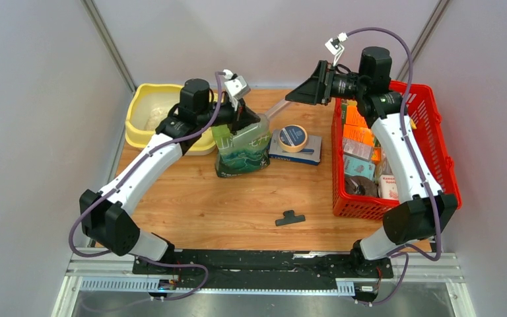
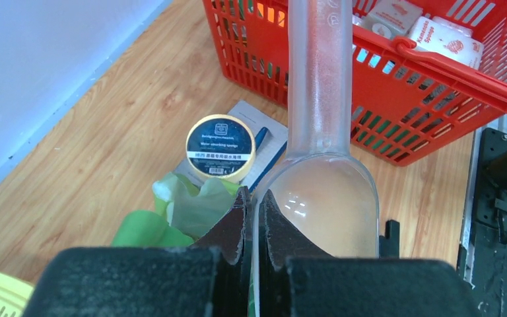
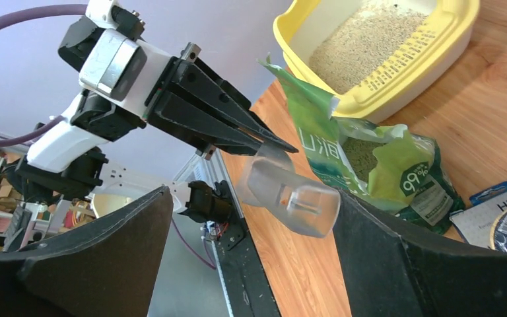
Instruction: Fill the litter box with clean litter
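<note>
Beside the pale yellow plastic litter tray [image 1: 134, 115], the soft green litter pouch [image 1: 241, 152] stands slumped, likely floppy, best gripped at its torn top; left jaws pinch a clear plastic scoop [image 2: 320, 198], right jaws gape empty.

Far left corner: the left arm [image 1: 150, 156] hides part of the pale yellow plastic litter tray [image 1: 133, 119] from us. The clear plastic scoop [image 2: 323, 198] runs off the top edge; print on the round yellow-rimmed tin [image 2: 221, 147], we can only partly read.

Plain pale grey wall panels [image 1: 251, 33] enclose the wooden table [image 1: 198, 198] on three sides, joined by slim metal corner posts [image 1: 109, 43]; the light is even.
</note>
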`<state>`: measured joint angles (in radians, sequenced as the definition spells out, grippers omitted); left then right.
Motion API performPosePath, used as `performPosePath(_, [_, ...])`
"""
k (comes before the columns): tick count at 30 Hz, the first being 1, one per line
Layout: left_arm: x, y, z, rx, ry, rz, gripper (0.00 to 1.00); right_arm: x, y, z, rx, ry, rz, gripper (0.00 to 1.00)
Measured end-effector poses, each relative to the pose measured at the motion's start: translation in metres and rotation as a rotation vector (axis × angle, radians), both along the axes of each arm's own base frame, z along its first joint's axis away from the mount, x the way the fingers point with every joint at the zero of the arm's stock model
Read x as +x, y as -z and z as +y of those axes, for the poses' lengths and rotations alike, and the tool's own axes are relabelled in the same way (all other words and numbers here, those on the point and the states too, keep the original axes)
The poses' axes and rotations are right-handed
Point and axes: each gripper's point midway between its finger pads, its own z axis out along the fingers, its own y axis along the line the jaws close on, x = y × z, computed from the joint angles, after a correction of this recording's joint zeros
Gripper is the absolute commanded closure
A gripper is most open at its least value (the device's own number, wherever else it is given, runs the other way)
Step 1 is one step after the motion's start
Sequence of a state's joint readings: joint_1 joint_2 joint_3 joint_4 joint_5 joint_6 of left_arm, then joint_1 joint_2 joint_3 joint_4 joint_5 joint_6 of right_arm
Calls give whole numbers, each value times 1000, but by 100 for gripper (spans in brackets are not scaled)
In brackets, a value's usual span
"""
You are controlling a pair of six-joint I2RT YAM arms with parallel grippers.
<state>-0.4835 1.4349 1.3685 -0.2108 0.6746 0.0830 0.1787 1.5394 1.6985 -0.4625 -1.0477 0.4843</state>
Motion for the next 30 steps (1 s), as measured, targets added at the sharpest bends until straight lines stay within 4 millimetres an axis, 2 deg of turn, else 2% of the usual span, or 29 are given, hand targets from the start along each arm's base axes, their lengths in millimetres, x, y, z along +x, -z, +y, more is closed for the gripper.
performPosePath(7, [6,-12,-12,-25,4,-36,100,-4,-9,8,40,-31,11,19])
performPosePath(8, [7,-14,-14,-27,3,-43,100,-5,-9,9,42,-37,13,22])
performPosePath(13, [10,-19,-19,-35,1,-70,100,-6,-4,18,44,-61,37,30])
performPosePath(19, [13,-19,-22,-25,-10,-90,100,-1,2,20,40,-59,55,39])
performPosePath(27, [16,-22,-24,-14,-22,-128,100,6,9,19,18,-33,43,69])
performPosePath(28, [17,-23,-24,-12,-23,-131,100,6,10,18,15,-30,45,81])
performPosePath(29, [18,-23,-23,-8,-26,-138,99,6,11,19,14,-32,52,87])
performPosePath(30, [19,-21,-23,-1,-28,-145,93,3,11,20,16,-43,58,91])
